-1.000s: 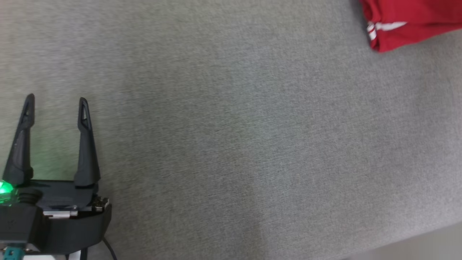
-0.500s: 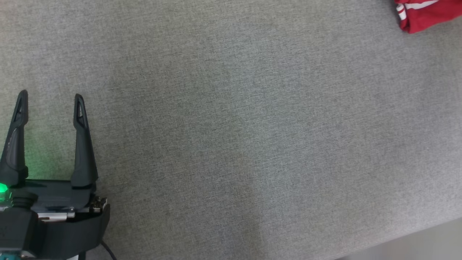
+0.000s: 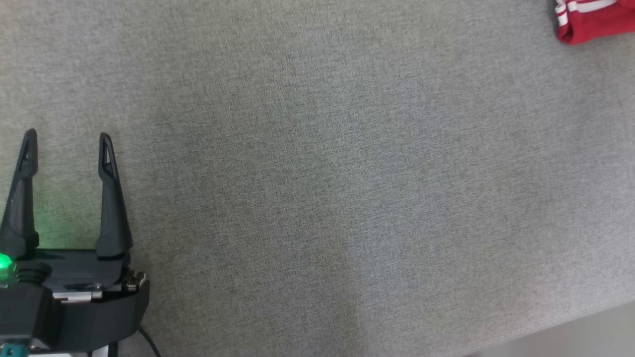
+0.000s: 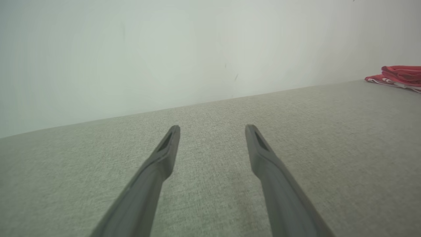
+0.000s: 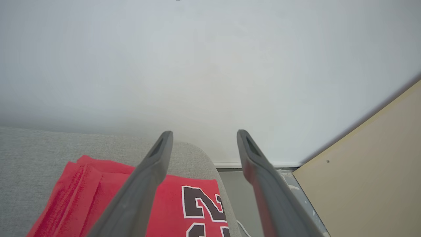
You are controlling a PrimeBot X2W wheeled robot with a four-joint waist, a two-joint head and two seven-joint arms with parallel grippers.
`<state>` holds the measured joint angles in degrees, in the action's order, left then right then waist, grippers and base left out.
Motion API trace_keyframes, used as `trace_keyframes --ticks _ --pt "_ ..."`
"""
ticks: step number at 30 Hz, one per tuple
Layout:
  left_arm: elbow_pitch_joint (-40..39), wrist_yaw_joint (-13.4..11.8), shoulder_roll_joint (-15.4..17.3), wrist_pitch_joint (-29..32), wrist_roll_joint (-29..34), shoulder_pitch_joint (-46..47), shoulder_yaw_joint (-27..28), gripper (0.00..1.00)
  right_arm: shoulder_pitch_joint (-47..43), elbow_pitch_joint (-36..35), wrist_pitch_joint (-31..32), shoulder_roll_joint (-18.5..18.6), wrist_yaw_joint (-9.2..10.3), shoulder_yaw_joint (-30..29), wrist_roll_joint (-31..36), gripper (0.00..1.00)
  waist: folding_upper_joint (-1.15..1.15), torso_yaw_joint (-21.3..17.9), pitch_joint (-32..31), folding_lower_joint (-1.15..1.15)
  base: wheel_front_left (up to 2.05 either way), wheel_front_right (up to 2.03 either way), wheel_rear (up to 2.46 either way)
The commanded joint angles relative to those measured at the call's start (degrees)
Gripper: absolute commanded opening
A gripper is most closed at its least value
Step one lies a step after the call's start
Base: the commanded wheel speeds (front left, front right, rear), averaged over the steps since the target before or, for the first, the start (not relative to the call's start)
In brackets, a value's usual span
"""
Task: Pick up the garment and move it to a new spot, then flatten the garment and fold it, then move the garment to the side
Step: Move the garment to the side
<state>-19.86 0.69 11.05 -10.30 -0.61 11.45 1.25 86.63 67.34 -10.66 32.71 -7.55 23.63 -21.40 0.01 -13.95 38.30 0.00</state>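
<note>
Currently the right pincer [image 5: 204, 133] hangs released over the folded garment [image 5: 82, 187]; the left pincer [image 3: 67, 134], also released, stands well apart.

The garment [image 3: 595, 20] has slid farther from the left tool [image 3: 68, 134], off toward the far right of the worktop [image 3: 347, 173]. Most of that shift came early, with little since. Less of its red cloth and white striping now shows in the head view. The left tool has itself barely moved.
</note>
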Motion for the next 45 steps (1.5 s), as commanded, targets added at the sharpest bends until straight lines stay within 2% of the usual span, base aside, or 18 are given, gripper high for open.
trace_keyframes --ticks 1,7,14,27,45 --pt "0.6 -0.2 -0.1 -0.4 -0.6 -1.0 0.1 1.0 -0.2 -0.7 -1.1 -0.4 0.15 0.3 -0.5 1.0 -0.01 0.1 -1.5 0.0 0.0 0.0 0.0" --pt "3.7 -0.8 -1.3 -2.2 -2.0 -2.9 0.3 1.0 -3.8 -5.6 -4.2 -2.3 0.15 1.2 -2.2 1.0 -0.01 1.3 -7.0 0.0 0.0 0.0 0.0" --pt "7.3 -1.6 -2.5 -3.7 -4.4 -6.2 1.4 1.0 -11.4 -14.5 -4.5 -5.2 0.15 0.1 -2.5 1.0 -0.01 2.4 -13.8 0.0 0.0 0.0 0.0" --pt "13.0 -1.5 -4.7 -4.9 -7.1 -12.8 2.0 1.0 -35.4 -29.7 -4.6 -11.1 0.15 -8.1 1.4 1.0 -0.01 5.6 -26.7 0.0 0.0 0.0 0.0" --pt "15.0 -0.4 -6.1 -4.9 -7.5 -17.6 3.0 1.0 -69.6 -47.1 -1.9 -19.6 0.15 -17.2 4.2 1.0 -0.01 10.1 -35.2 0.0 0.0 0.0 0.0"
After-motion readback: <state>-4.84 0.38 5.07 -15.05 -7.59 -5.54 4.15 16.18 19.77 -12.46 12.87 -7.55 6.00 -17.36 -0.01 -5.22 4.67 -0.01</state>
